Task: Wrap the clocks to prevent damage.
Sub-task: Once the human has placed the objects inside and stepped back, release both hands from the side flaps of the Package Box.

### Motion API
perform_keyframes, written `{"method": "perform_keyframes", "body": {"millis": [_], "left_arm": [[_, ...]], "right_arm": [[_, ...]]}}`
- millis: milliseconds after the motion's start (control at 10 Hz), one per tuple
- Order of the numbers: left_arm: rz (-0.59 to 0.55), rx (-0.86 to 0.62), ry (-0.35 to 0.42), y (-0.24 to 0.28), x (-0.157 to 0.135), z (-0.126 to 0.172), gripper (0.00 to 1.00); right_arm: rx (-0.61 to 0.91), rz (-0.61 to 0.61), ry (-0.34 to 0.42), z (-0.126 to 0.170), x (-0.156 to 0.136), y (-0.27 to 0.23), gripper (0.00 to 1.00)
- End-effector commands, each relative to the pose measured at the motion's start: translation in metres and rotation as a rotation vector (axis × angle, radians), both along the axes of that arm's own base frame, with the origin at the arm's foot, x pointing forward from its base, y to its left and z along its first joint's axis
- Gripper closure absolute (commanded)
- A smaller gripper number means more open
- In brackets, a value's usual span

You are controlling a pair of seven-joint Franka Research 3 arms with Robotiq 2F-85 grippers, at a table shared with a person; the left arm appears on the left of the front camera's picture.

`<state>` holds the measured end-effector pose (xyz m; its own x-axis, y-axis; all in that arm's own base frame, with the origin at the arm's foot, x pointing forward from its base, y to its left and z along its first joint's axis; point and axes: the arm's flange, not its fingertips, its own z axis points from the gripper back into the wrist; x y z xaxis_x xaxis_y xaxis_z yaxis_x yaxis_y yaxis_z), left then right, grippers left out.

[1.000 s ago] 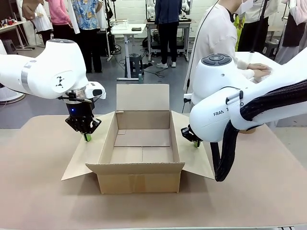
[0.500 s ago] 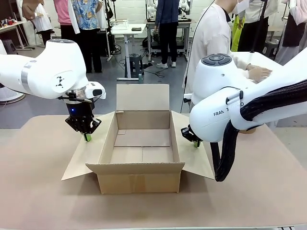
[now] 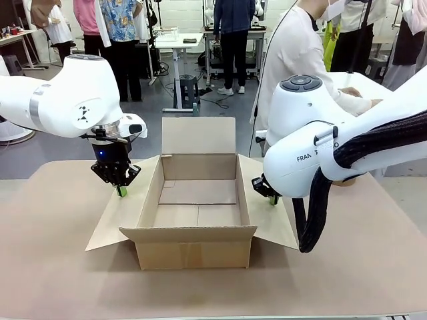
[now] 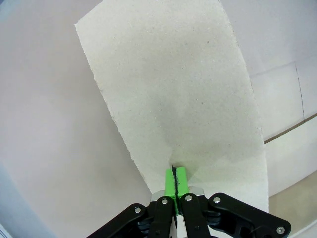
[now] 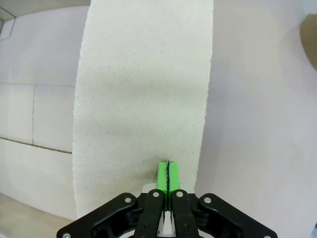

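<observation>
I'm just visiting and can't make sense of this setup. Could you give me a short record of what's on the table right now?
Box: cardboard box, open, empty, flaps spread outward
Left fingers: shut, green tips against the left side flap
Right fingers: shut, green tips against the right side flap
Person: standing beyond the table's far right, one arm stretched sideways

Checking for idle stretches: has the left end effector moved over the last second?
No. The left end effector stays shut, tips at the same spot on the left flap of the cardboard box.
</observation>
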<state>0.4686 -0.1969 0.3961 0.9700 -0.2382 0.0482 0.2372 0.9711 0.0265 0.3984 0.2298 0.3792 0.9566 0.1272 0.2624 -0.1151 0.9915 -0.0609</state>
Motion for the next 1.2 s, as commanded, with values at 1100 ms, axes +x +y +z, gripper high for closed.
{"method": "perform_keyframes", "body": {"millis": [1100], "left_arm": [[-0.003, 0.002, -0.001, -0.0007, -0.0006, -0.0006, 1.00]], "right_arm": [[-0.001, -0.001, 0.006, -0.0036, -0.0009, 0.0000, 0.99]]}}
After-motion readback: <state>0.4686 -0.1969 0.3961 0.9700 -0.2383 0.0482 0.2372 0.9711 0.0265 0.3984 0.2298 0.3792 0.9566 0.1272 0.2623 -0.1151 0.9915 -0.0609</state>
